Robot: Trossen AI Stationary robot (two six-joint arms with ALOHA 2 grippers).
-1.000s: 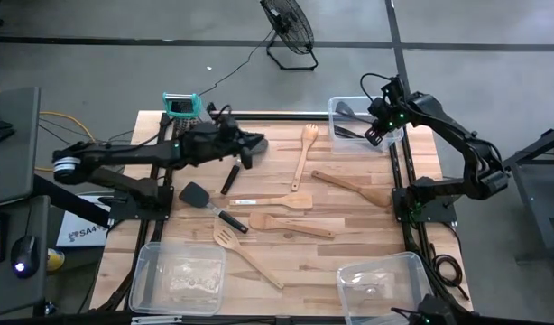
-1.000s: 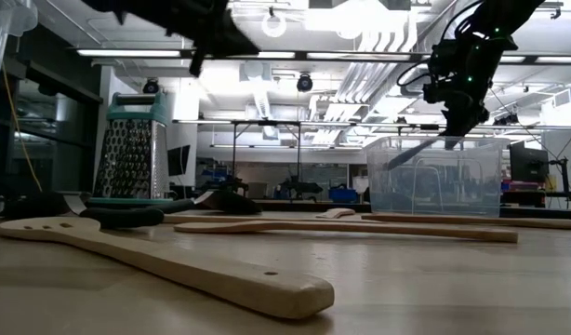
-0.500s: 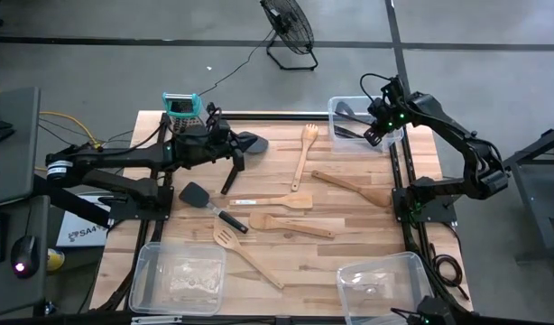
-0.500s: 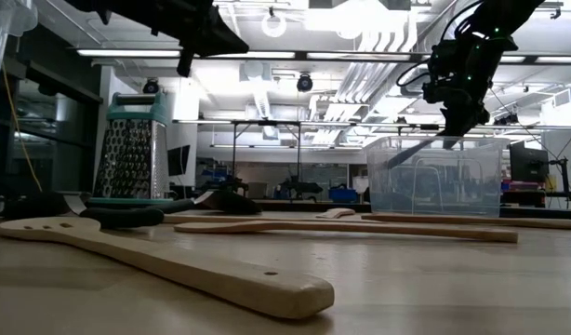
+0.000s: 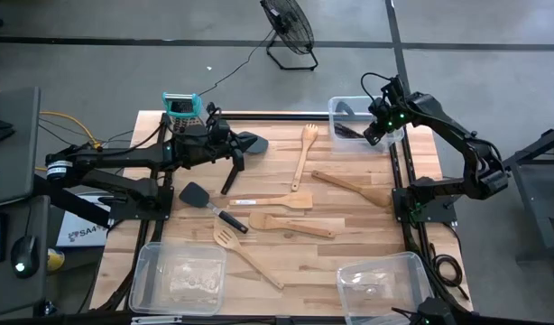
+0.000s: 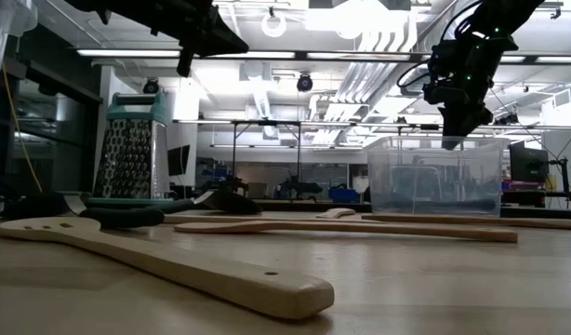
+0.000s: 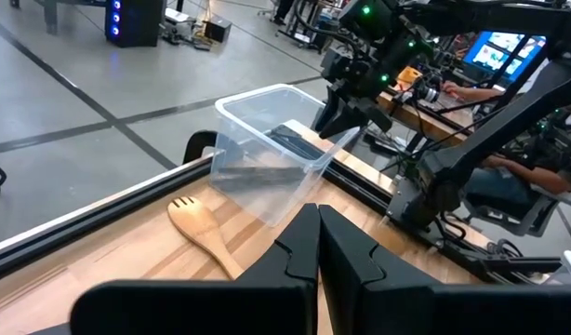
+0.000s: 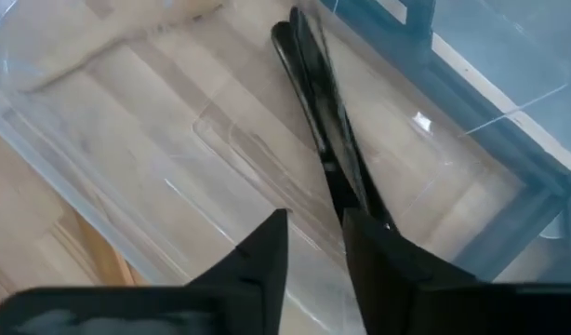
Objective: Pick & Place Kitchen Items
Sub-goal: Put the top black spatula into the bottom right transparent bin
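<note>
The right arm reaches over the far clear bin [image 5: 342, 108], its right gripper [image 8: 313, 244] slightly parted above black utensils [image 8: 327, 140] lying inside — the left gripper [image 7: 317, 244] hovers pinched shut, empty, wooden utensils [image 5: 286, 224] beyond it.

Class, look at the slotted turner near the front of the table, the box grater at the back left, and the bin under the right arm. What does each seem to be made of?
Slotted turner: pale, matte wood, probably unvarnished.
Box grater: shiny perforated metal; teal top, likely plastic.
Bin: clear, glossy plastic; the room shows through its walls.
</note>
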